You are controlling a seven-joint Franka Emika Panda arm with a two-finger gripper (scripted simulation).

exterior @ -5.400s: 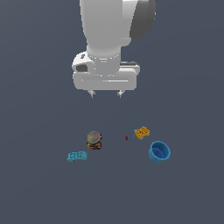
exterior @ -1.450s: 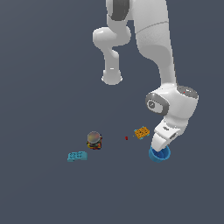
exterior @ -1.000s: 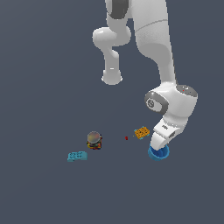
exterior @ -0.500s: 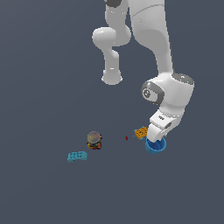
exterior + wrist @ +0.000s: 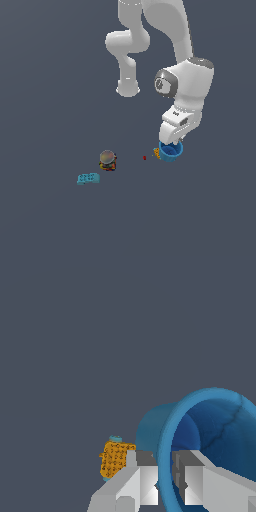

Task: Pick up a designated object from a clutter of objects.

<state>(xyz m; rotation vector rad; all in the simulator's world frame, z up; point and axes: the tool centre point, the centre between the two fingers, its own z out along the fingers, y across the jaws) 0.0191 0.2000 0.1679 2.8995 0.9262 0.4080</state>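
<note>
We pinch the blue cup (image 5: pixel 171 151) by its rim, our gripper (image 5: pixel 166 476) closed with one finger inside and one outside, so it hangs above the floor beside the orange block (image 5: pixel 116 457).

blue cup (image 5: pixel 170 152) | bright blue, tapered | rim pinched by hand (image 5: pixel 166 476) | beside orange gridded block (image 5: pixel 116 457)

The blue cup (image 5: pixel 210 426) looks like smooth, slightly glossy plastic, the orange block (image 5: pixel 116 458) is rough and gridded, and the gripper (image 5: pixel 165 483) is matt pale grey.
</note>
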